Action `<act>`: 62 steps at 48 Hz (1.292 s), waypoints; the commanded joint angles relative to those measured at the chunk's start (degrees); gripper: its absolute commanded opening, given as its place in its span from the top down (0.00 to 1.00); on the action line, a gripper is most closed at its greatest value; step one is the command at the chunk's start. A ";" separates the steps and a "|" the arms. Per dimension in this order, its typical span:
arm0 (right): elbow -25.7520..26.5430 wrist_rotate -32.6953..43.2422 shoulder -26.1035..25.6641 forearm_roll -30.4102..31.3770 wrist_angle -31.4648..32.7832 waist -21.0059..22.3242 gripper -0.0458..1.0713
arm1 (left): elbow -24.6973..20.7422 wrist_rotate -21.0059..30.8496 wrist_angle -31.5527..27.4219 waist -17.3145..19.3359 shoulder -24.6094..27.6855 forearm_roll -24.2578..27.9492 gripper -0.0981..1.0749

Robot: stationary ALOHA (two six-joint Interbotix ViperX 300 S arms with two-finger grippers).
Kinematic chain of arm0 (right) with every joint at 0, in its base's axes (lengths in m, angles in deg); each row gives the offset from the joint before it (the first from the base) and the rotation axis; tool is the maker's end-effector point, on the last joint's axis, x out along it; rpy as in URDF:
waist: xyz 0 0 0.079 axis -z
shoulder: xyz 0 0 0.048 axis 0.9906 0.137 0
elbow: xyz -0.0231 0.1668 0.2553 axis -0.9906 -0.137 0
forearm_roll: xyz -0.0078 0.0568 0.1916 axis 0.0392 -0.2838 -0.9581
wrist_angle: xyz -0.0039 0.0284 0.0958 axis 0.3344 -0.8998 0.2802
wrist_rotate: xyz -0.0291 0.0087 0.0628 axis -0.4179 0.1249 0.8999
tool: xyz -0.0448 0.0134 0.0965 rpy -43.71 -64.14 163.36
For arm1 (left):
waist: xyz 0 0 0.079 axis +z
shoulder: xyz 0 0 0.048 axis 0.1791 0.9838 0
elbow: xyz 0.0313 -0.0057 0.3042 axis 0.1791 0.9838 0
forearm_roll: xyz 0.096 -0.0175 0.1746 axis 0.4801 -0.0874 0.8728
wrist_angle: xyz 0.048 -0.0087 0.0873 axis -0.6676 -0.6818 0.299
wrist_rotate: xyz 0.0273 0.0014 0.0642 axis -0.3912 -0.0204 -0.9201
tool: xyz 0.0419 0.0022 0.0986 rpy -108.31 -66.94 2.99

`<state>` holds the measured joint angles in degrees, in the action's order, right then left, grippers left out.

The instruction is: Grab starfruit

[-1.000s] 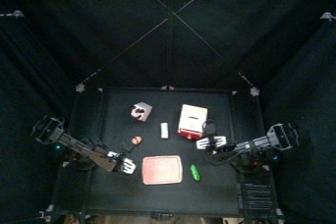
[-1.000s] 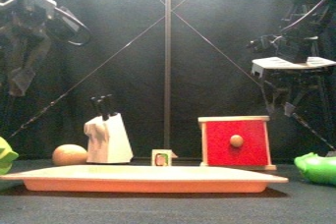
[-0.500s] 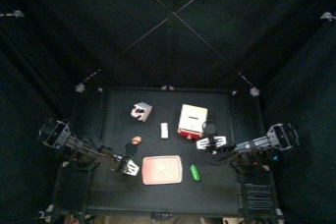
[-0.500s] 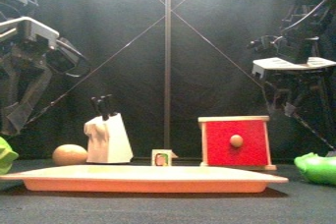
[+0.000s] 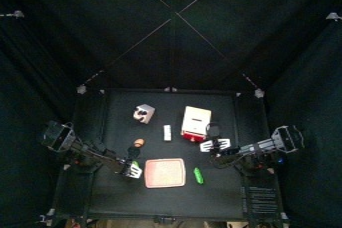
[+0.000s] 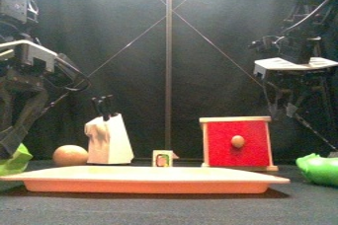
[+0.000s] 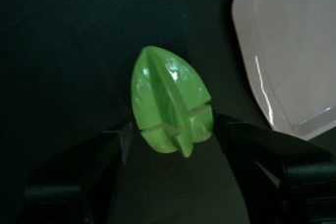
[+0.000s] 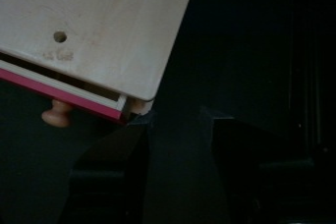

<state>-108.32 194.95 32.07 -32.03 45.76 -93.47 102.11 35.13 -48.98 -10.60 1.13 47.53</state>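
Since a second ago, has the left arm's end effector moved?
Yes. In the front view the left end effector has dropped lower beside the white block, down to the starfruit.

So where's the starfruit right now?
The starfruit sits between the left pincer's jaws, just beside the pink board's edge; in the front view it is at the far left, by the board's end.

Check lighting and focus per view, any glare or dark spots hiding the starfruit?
Left wrist view: starfruit evenly lit, ridges crisp, pink board bright but not blown out. Front view: starfruit cut off at the picture's edge. Top view: too small to judge. Right wrist view: mostly dark, jaws barely readable.
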 commanded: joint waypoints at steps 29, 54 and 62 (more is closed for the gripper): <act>0.35 -0.09 -0.70 0.18 0.18 0.18 0.25 | -0.79 -0.97 0.00 0.62 -0.88 1.14 0.30; 0.44 -0.09 -0.62 0.09 0.18 0.18 0.25 | -2.20 -1.49 -3.87 0.62 -3.43 3.08 0.32; 0.44 -0.09 -0.70 0.09 0.18 0.00 0.25 | -3.34 -1.49 -3.87 0.53 -3.52 3.78 0.32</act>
<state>-108.32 194.95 32.07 -32.12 45.76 -93.38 100.71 33.72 -52.76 -10.16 -1.51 50.61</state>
